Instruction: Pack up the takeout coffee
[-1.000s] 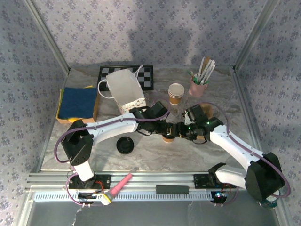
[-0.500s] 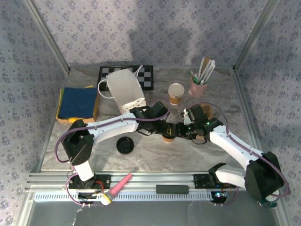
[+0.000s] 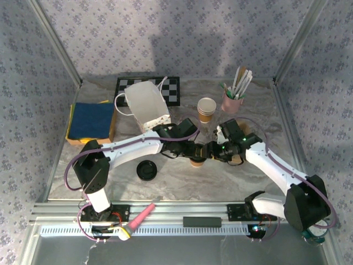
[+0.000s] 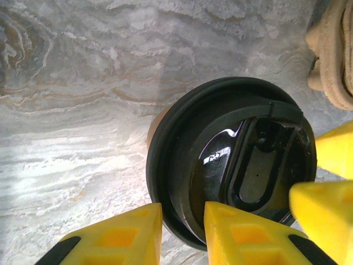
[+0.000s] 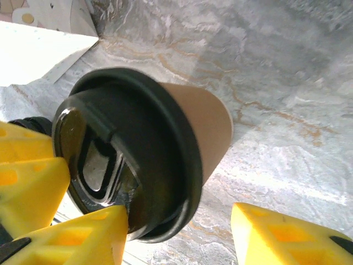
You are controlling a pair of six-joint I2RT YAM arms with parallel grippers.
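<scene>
Showing left jaws slightly open at the black lid [image 4: 231, 165] capping the takeout coffee [image 5: 207, 132]; right jaws open, straddling the cup

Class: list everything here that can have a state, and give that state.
cup, lidded, upright
left gripper, jaws close together at the cup's top, grip unclear
right gripper, jaws open, cup between them
loose lid, lying flat
cup stack, nested, upright
bag, cannot tell if open
</scene>
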